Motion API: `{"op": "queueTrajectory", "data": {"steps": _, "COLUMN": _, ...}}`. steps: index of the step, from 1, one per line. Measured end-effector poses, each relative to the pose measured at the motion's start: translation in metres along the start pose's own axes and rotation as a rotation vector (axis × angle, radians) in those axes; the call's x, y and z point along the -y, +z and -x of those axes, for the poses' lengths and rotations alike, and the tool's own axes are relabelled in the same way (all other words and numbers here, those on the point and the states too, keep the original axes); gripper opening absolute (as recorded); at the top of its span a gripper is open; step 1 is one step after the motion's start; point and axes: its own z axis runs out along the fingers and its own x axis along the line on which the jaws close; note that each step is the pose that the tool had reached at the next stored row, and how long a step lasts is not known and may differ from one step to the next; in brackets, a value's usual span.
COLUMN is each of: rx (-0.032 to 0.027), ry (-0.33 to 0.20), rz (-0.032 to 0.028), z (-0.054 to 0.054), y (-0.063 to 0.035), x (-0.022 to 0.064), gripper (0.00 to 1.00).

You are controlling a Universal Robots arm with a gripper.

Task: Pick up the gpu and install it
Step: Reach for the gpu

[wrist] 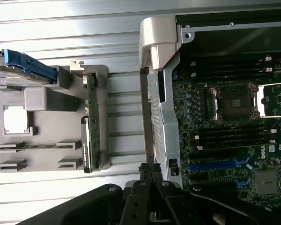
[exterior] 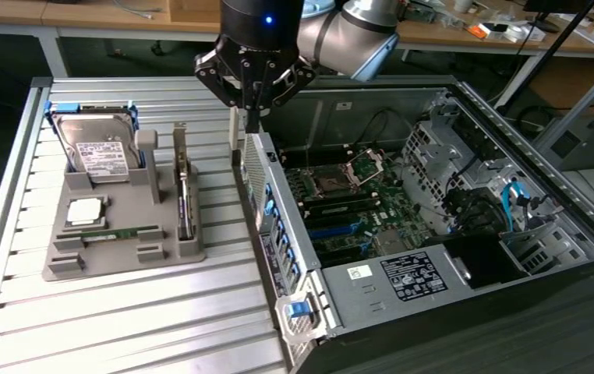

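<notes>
Black end effector (exterior: 254, 109) closed, holding nothing, above the rear wall of the open grey computer case (exterior: 276, 195). Thin dark gpu card (exterior: 182, 187) stands edge-on in the grey holder tray (exterior: 120, 249) on the ribbed metal surface (exterior: 120, 327), well apart from the end effector. Pickup and installation both outstanding.

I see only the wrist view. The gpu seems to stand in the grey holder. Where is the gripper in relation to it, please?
Observer: The gripper hangs, shut and empty, over the computer case wall beside the holder, not over the gpu.
Operator: What is on the other side of the case?
Observer: Blue cables run beside a metal drive cage.
Operator: And the broad face of the hard drive?
Observer: The hard drive leans back and shows a white label.
</notes>
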Motion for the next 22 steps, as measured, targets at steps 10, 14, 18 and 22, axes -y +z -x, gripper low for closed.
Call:
{"op": "queueTrajectory", "data": {"steps": 10, "rx": -0.0001, "ry": 0.000, "rz": -0.0001, "z": -0.006, "y": -0.0002, "x": 0.0004, "gripper": 0.11}}
{"op": "queueTrajectory", "data": {"steps": 14, "rx": 0.0000, "ry": 0.000, "rz": -0.0001, "z": -0.010, "y": -0.0003, "x": 0.0007, "gripper": 0.11}}
{"op": "queueTrajectory", "data": {"steps": 18, "rx": 0.0000, "ry": 0.000, "rz": -0.0001, "z": -0.013, "y": -0.0004, "x": 0.0010, "gripper": 0.11}}
{"op": "queueTrajectory", "data": {"steps": 22, "rx": -0.0001, "ry": 0.000, "rz": -0.0001, "z": -0.016, "y": -0.0005, "x": 0.0012, "gripper": 0.11}}
